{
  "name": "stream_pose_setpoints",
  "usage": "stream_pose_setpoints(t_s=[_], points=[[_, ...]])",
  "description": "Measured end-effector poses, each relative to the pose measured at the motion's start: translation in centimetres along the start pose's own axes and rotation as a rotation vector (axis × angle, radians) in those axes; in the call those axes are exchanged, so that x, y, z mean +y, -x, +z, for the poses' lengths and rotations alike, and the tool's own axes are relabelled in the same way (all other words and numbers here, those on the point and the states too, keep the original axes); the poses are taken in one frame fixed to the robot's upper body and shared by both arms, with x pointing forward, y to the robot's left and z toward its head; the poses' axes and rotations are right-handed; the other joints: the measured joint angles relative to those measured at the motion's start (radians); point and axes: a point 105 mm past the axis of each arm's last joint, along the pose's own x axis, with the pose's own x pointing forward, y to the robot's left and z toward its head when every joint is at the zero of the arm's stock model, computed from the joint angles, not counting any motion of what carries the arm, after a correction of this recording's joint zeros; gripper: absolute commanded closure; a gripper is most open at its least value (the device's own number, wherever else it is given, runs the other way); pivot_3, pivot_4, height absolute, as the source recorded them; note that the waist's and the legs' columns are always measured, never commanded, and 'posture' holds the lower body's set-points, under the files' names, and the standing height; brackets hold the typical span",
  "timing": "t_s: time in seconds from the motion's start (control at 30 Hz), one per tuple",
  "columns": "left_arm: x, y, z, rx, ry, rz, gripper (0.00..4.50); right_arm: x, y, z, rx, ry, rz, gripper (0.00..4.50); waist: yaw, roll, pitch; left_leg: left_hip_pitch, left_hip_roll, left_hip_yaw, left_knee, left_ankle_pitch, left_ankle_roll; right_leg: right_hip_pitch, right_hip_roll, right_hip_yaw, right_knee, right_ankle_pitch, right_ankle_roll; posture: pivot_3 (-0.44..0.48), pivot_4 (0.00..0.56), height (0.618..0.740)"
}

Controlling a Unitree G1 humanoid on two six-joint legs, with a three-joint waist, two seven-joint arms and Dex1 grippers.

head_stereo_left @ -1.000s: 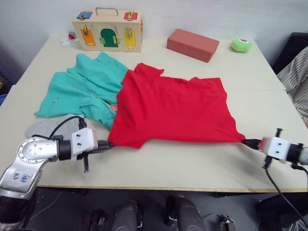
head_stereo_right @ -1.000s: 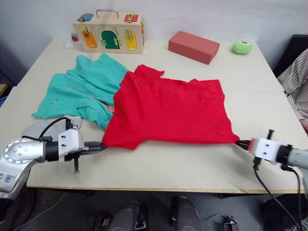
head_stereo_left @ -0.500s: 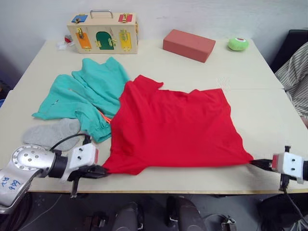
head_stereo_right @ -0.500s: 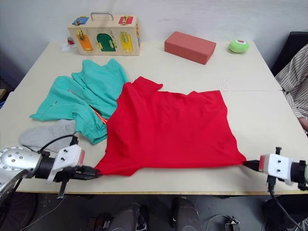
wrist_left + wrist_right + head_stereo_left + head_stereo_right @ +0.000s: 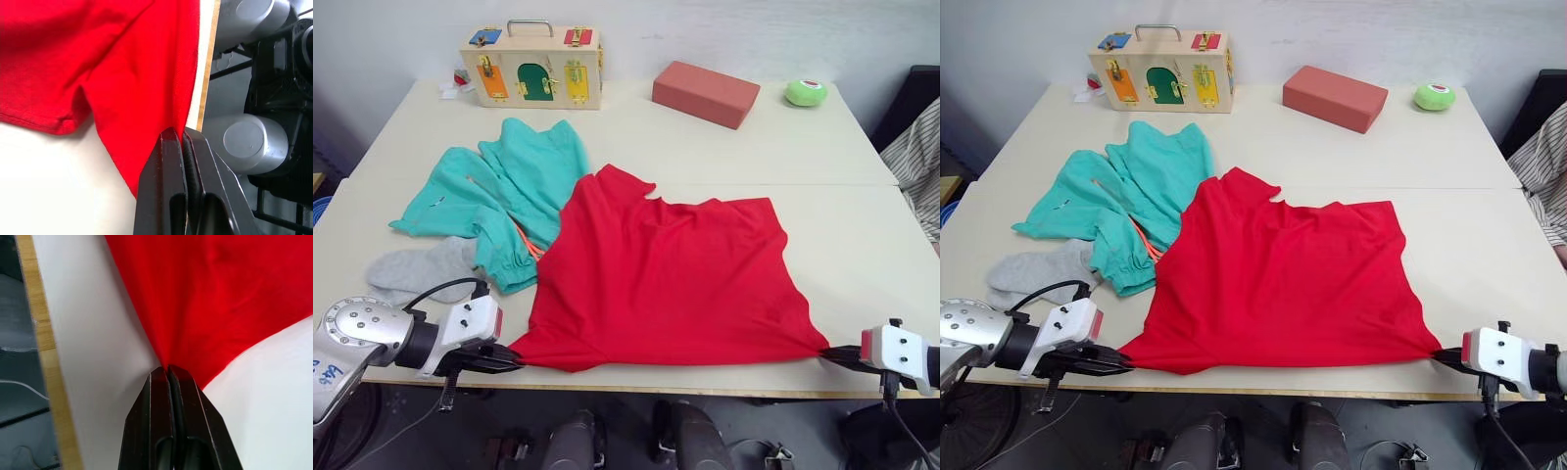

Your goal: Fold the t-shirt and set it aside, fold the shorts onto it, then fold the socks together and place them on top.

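With both end effectors, left (image 5: 514, 360) and right (image 5: 830, 353), pinched onto t-shirt (image 5: 671, 284) corners, lift evenly, keep hem taut.

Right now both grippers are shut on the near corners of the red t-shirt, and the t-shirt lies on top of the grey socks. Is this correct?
Not quite. Both grippers, left and right, are shut on the t-shirt, but the left eye view shows it overlapping the teal shorts; the grey socks lie apart from it.

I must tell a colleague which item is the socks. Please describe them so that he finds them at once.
On the table, look at the near left part, beside the teal shorts. The socks lie flat there, touching the shorts' waistband. They are the only light grey cloth, and much smaller than the red t-shirt.
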Motion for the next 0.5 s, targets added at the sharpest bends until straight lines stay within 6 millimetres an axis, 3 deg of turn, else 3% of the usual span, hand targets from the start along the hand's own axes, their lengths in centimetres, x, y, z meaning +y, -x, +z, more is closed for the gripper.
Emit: stream_pose_setpoints(t_s=[0.13, 0.27, 0.5], points=[[1.6, 1.5, 1.1, -0.014, -0.004, 0.040, 4.49, -0.9, 1.4, 0.7, 0.037, -0.102, 0.066, 4.50, -0.001, 0.000, 0.000, 0.000, 0.000, 0.000, 0.000, 0.000, 0.001, 0.000, 0.000, 0.000, 0.000, 0.000, 0.000, 0.000, 0.150, 0.740], [2.5, 2.0, 1.5, -0.033, 0.046, 0.059, 4.49, -1.7, 1.5, 1.2, 0.012, -0.180, 0.069, 4.50, -0.002, 0.000, 0.000, -0.001, 0.000, 0.000, -0.001, -0.001, 0.000, -0.001, 0.000, 0.000, 0.000, 0.000, 0.000, 0.000, 0.150, 0.740], [4.0, 0.7, 1.3, -0.106, 0.170, 0.067, 4.49, -3.5, 0.2, 1.2, -0.010, -0.250, 0.052, 4.50, -0.001, -0.001, 0.000, -0.001, 0.000, 0.000, 0.001, -0.001, 0.000, -0.001, 0.000, 0.000, 0.001, 0.000, 0.000, 0.000, 0.150, 0.740]])
